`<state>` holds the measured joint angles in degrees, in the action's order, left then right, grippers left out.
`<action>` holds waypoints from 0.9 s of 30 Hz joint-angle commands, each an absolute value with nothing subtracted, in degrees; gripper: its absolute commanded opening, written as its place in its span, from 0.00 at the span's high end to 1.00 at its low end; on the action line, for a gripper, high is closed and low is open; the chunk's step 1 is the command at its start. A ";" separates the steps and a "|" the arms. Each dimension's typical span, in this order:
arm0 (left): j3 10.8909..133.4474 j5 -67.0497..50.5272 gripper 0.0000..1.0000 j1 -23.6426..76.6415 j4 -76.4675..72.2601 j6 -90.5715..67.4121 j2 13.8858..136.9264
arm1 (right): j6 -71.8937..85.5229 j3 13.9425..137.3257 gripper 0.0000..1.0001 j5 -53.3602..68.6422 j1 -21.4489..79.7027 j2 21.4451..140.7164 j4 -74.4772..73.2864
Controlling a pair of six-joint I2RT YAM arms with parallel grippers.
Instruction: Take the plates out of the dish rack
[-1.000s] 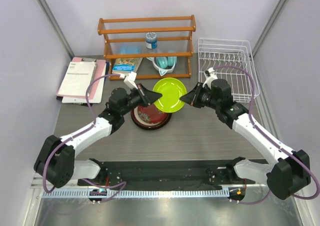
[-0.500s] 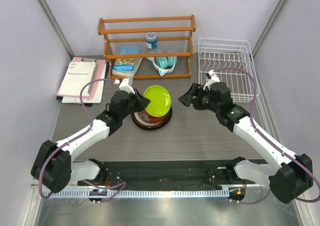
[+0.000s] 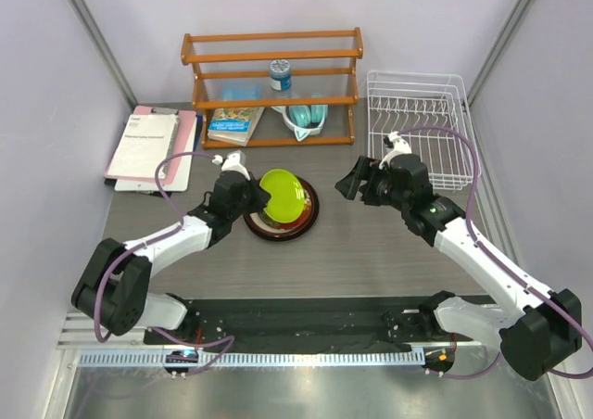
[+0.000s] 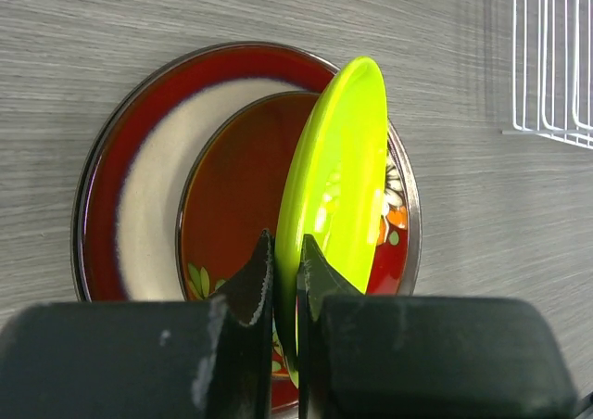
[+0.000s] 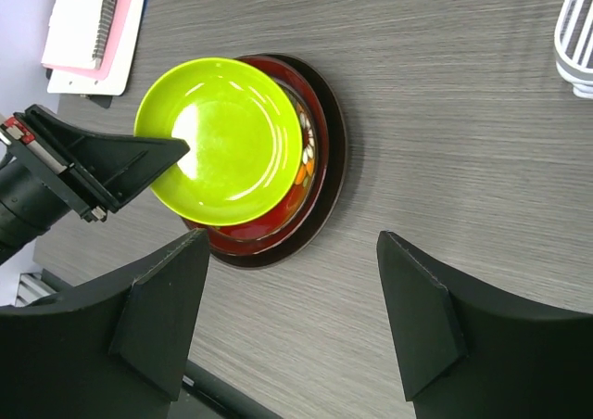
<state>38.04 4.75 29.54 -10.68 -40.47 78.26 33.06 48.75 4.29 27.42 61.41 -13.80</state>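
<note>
A lime green plate [image 3: 283, 195] [image 4: 338, 169] [image 5: 222, 141] hangs tilted on edge over a stack of plates, and my left gripper [image 3: 258, 195] [image 4: 285, 247] is shut on its rim. The stack on the table holds a small patterned red plate [image 4: 241, 187] [image 5: 310, 159], a red-rimmed cream plate [image 4: 139, 187] and a dark-rimmed plate [image 5: 335, 150] at the bottom. To the right of the stack my right gripper [image 3: 350, 183] [image 5: 292, 238] stands open, holding nothing. The white wire dish rack [image 3: 417, 122] [image 4: 551, 67] at the back right shows no plates.
An orange wooden shelf [image 3: 271, 85] with a bottle, a book and teal items stands at the back. A pink clipboard and notebook [image 3: 153, 146] lie at the back left. The rack sits right behind my right arm.
My right gripper let go of the green plate, opened and drew back to the right. My left gripper swung the plate down and leftwards over the stack.
</note>
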 commanded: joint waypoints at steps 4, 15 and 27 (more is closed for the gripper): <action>38.85 5.89 1.00 29.09 -11.87 -39.73 80.42 | 31.38 49.13 0.20 2.29 27.51 61.26 -14.15; 38.14 7.64 0.54 29.09 -7.56 -39.38 78.93 | 30.50 49.13 0.20 0.70 27.51 62.58 -14.06; 41.56 12.73 0.00 29.09 4.54 -34.99 71.20 | 26.72 48.78 0.15 -10.97 27.51 61.27 -15.99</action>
